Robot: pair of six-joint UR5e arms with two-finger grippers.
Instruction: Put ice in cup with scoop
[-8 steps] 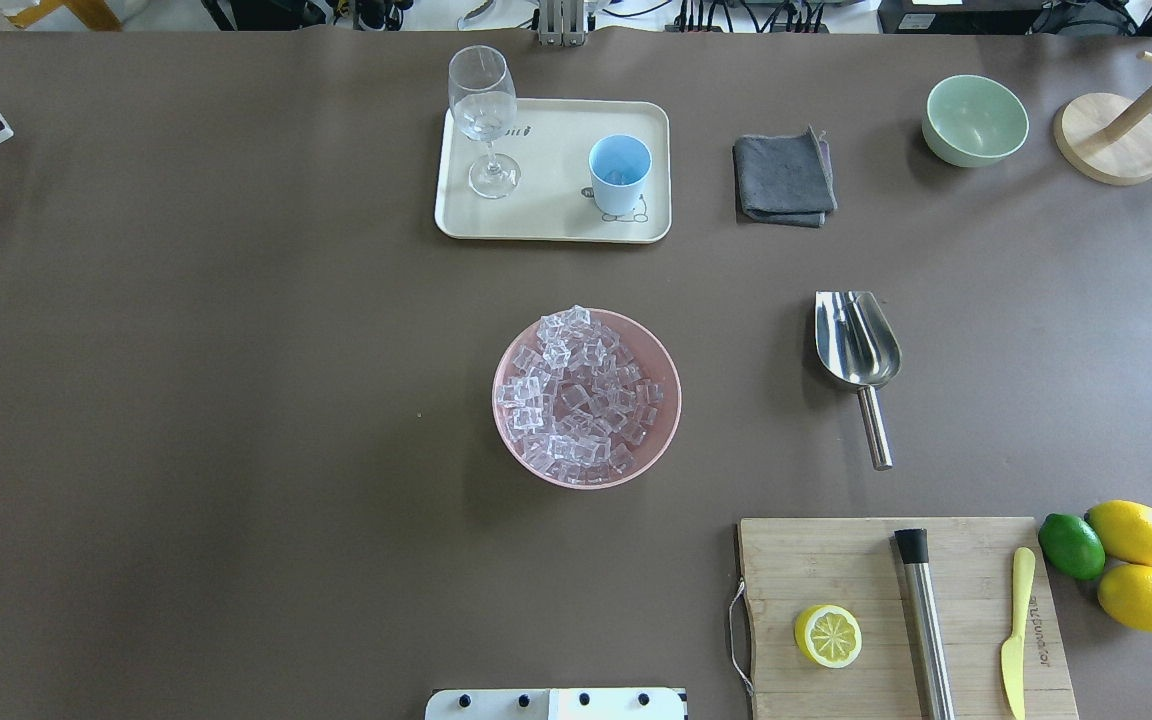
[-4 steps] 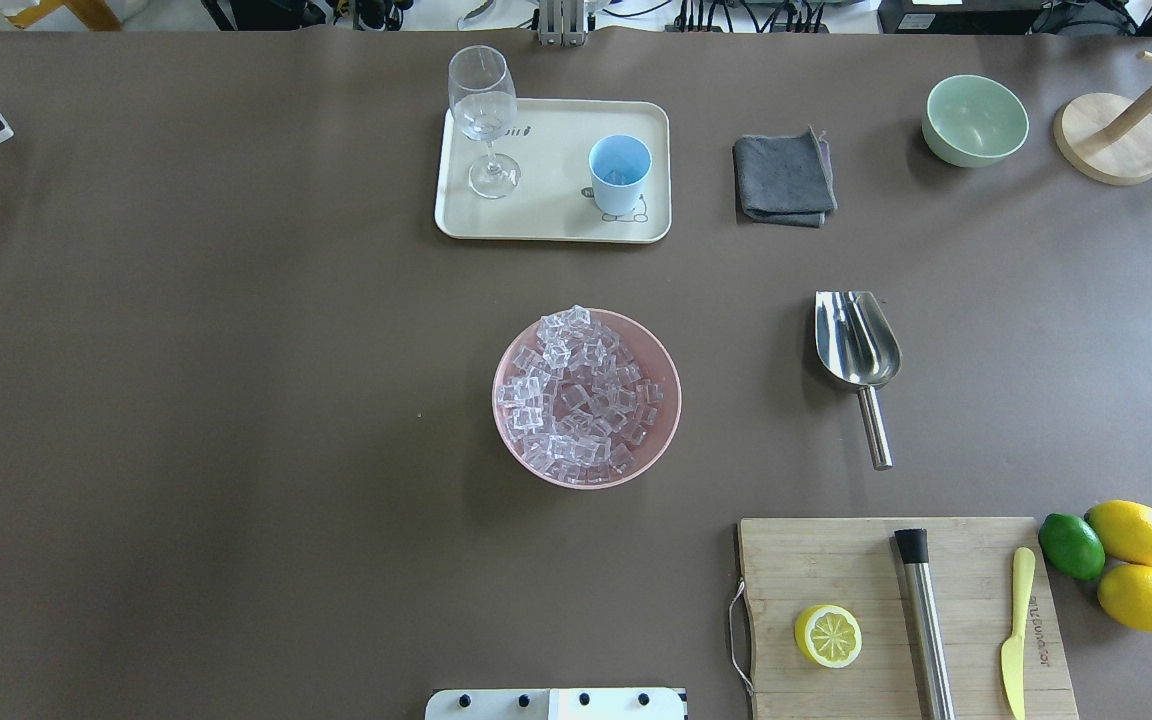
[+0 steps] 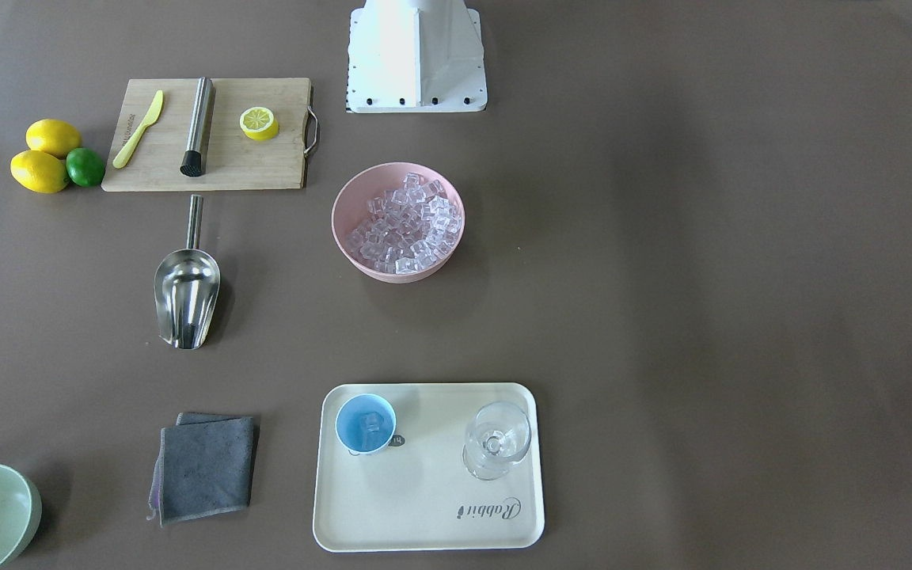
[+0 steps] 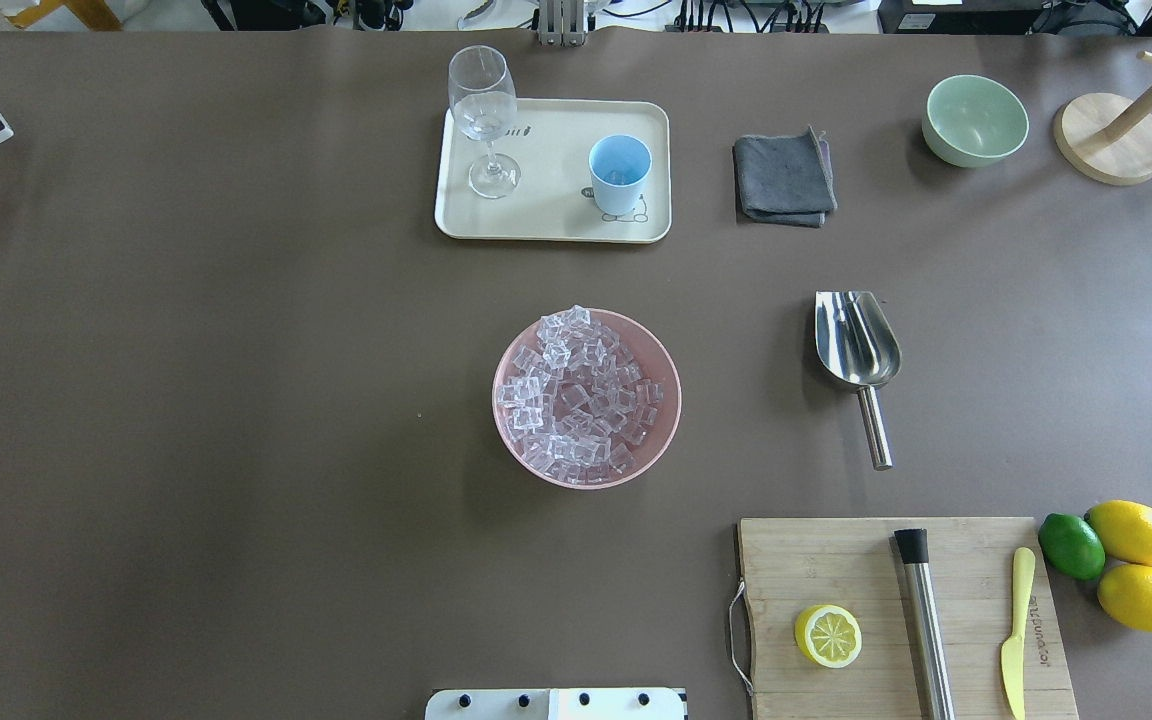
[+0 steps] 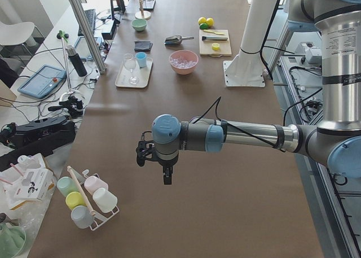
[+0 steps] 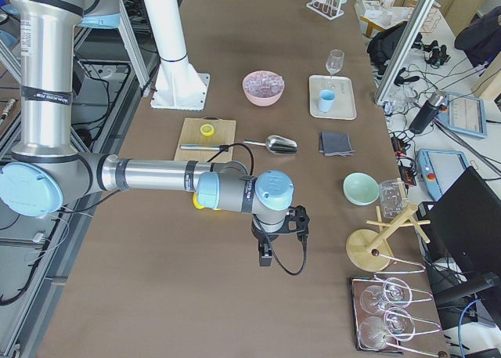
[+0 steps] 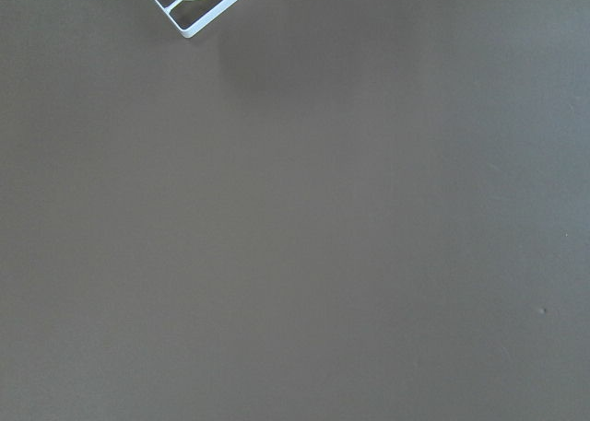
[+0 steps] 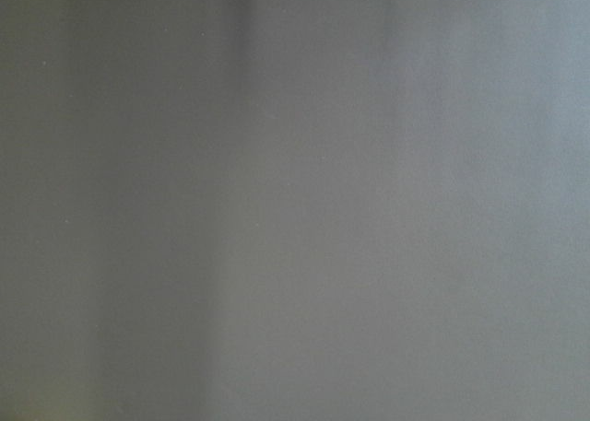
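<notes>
The left gripper (image 5: 167, 178) shows only in the left side view and the right gripper (image 6: 266, 258) only in the right side view. I therefore cannot tell whether either is released or clenched. Nothing is visibly held in either, and both hang over bare table, well apart from the task's things.

The scoop (image 4: 857, 345) lies flat on the table at the right. Its open mouth faces the far side and its handle points near, ending just short of the cutting board (image 4: 836, 560). The ice (image 4: 576, 400) is heaped in the pink bowl (image 4: 586, 483) at centre, the pile rising above the far rim. The cup (image 4: 620, 175) stands upright on the right part of the tray (image 4: 556, 200) at the far side. The stemmed glass (image 4: 482, 115) stands on the same tray to its left. The front view shows at least one cube already in the cup.

Hazards, as I judge them:
- The thin round handle may roll or slip from a pinch taken off-centre.
- A deep plunge into the heaped ice may push cubes over the bowl's rim.
- The narrow cup may let cubes fall onto the tray if the scoop tips too fast.
- A wide swing over the tray may topple the glass.
</notes>
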